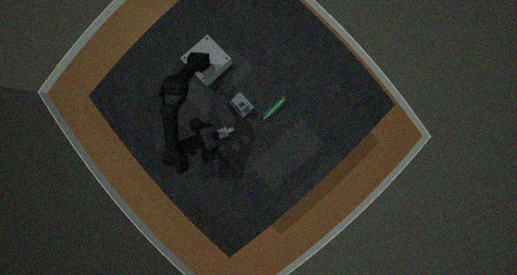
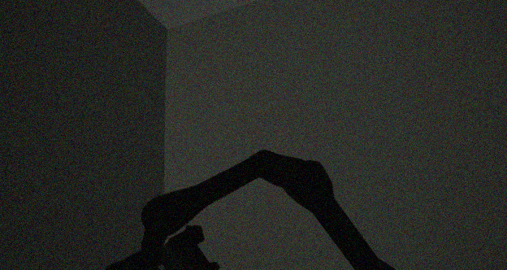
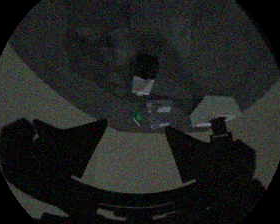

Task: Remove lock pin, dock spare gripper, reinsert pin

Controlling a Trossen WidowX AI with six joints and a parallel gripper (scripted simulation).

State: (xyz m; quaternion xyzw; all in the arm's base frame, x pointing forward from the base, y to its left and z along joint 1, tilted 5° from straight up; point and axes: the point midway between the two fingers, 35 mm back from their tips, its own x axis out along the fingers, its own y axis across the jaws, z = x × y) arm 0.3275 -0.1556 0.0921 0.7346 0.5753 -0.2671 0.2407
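Observation:
The lock pin (image 1: 273, 108) (image 3: 136, 121), a thin pale rod, lies along a green strip, outside the socket. The pale mount block with its socket (image 1: 242, 104) (image 3: 160, 110) stands to the left of the pin in the top view; no pin shows through it. The spare gripper (image 1: 224, 132) (image 3: 142, 85) has a white block and a dark body, and lies on the dark mat. My gripper (image 1: 212, 138) (image 3: 137, 125) is open and empty. It hangs above and beside the spare gripper; the exact height is hard to tell. The exterior view shows only the arm's dark outline.
The arm's white base plate (image 1: 215, 51) (image 3: 216, 111) stands behind the mount. The dark mat (image 1: 323, 66) lies on an orange table top (image 1: 137, 166) with a pale edge. A faint lighter rectangle (image 1: 286, 153) shows on the mat. The picture is dark and grainy.

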